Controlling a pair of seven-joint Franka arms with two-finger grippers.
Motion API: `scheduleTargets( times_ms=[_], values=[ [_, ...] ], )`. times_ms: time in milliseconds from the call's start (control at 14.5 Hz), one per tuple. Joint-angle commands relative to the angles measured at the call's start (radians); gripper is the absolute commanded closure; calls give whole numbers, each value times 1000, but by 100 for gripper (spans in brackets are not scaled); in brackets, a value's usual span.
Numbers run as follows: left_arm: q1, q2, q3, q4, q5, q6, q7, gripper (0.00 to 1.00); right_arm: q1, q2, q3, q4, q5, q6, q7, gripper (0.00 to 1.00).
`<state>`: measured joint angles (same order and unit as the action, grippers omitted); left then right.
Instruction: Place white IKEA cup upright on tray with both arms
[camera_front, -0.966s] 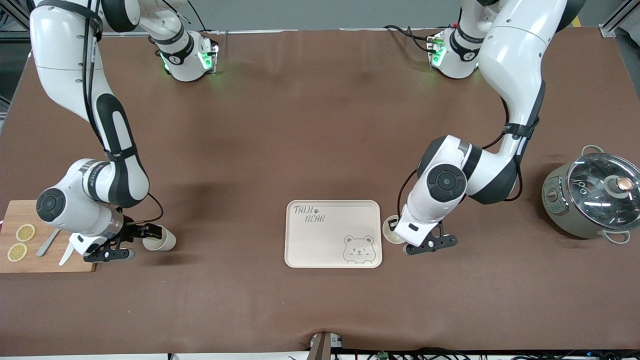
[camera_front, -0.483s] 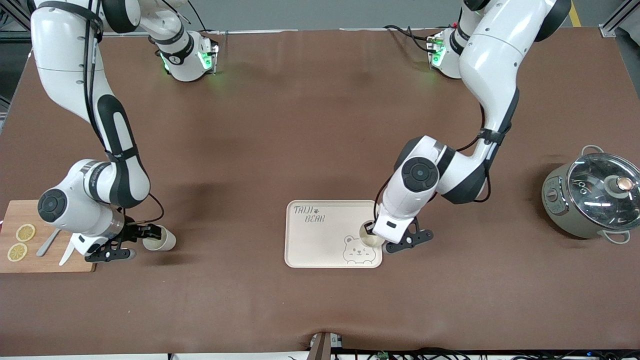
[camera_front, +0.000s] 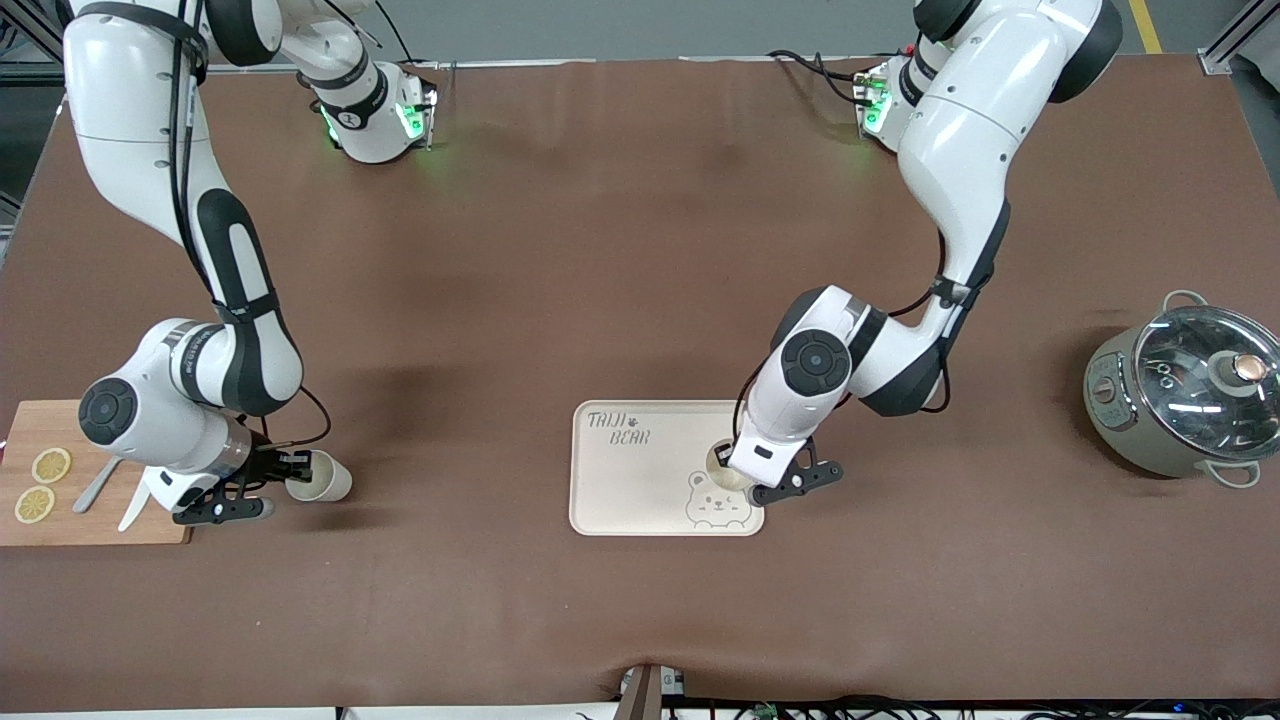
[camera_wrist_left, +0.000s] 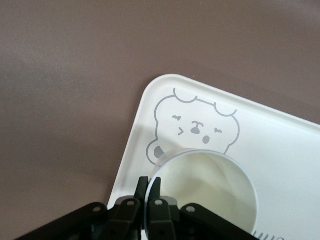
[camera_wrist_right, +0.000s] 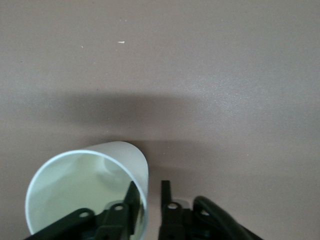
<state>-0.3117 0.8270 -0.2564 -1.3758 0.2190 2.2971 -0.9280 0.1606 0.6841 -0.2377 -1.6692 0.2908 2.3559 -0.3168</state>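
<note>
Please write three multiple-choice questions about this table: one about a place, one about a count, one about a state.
1. Where does the lidded pot stand?
A. on the tray
B. toward the left arm's end of the table
C. on the cutting board

2. How many lemon slices lie on the cutting board?
A. one
B. two
C. four

3. What is the left gripper doing?
A. open over bare table
B. shut on a white cup's rim, over the tray
C. shut on a lemon slice

Answers:
1. B: the pot stands there alone.
2. B: two lemon slices lie on the cutting board.
3. B: the left gripper pinches the white cup over the tray.

The right gripper is at a second cup.
</note>
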Motion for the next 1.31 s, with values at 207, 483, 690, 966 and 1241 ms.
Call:
scheduleTargets(
  times_ms=[207,483,690,966,1241],
  values=[
    [-14,26,5,27,0,4,-14,100,7,5,-5,19,18,-4,-4,100],
    [-20,32,9,27,5,4,-14,100,40,-15,1,81,40,-94,69,100],
    [-20,34,9,26,7,11,-12,100,63,-15,6,237,48,-321,267,100],
    [-20,35,9,24,7,15,-11,85,190,-20,14,324,48,-403,566,100],
    [-27,8,31,30,23,1,-9,0,350,-15,14,367,44,-390,913,100]
  ],
)
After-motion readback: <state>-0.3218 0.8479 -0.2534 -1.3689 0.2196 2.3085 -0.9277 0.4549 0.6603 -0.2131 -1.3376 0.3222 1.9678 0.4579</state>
